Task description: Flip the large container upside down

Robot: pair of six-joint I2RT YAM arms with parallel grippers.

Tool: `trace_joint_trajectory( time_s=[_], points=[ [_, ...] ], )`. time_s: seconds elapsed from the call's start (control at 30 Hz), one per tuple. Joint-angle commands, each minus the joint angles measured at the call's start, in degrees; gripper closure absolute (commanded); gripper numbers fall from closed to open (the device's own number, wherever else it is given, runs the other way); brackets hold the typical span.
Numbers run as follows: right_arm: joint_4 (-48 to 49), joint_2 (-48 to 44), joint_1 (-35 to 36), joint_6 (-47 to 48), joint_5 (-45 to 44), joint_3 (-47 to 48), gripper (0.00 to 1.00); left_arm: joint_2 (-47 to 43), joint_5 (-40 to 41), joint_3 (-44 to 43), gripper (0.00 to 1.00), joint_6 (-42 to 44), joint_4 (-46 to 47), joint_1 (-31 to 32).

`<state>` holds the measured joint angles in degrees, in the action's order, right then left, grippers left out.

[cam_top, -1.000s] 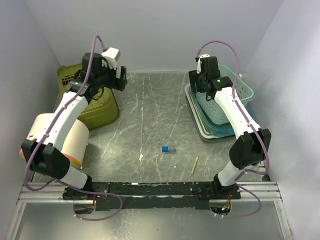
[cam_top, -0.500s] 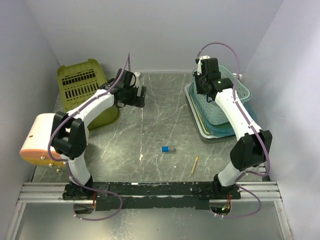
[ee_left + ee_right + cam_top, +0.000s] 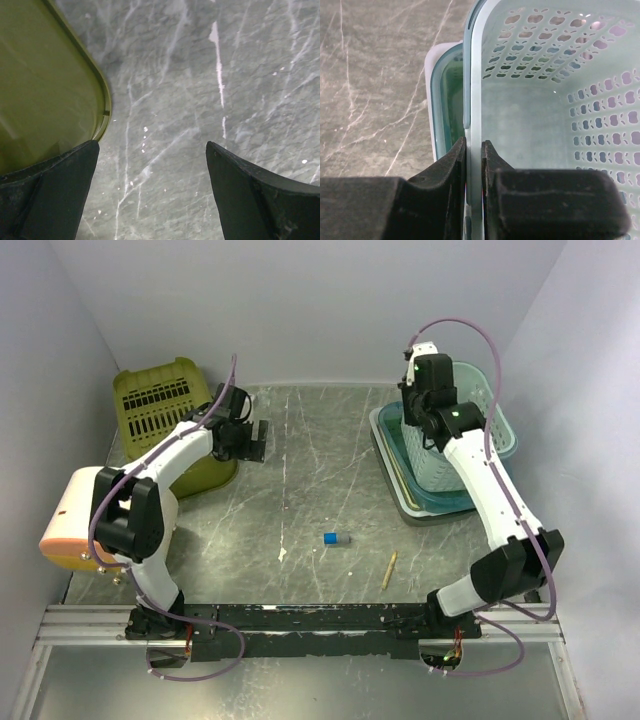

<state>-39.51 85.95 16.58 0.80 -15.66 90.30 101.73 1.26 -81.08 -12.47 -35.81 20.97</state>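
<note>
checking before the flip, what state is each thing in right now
teal basket, upright, opening up, standing in a teal tub
green basket, looks overturned, slotted base up
right hand, shut on the teal basket's rim
left hand, open, holding nothing
blue block, lying loose on the table
wooden stick, lying flat on the table

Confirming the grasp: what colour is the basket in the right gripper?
Basket is pale teal with apple-shaped holes; clearest in right wrist view.
</note>
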Motion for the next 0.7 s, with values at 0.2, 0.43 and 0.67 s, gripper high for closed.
trace_joint_trajectory(
  time_s=[0.2, 0.43, 0.67],
  points=[
    [6.22, -8.61, 3.06, 1.92, -10.4, 0.13, 1.0, -4.4, 2.37, 1.98, 0.0, -0.64, -3.59, -1.71],
    [10.53, -12.2, 3.3, 1.65, -5.43, 0.34, 1.0, -6.56, 1.91, 1.36, 0.0, -0.56, -2.97, -1.75],
    [12.78, -13.14, 3.29, -0.28, -0.61, -1.14, 1.0, -6.87, 4.09, -3.06, 0.0, -0.46, 4.5, 4.76]
  ],
)
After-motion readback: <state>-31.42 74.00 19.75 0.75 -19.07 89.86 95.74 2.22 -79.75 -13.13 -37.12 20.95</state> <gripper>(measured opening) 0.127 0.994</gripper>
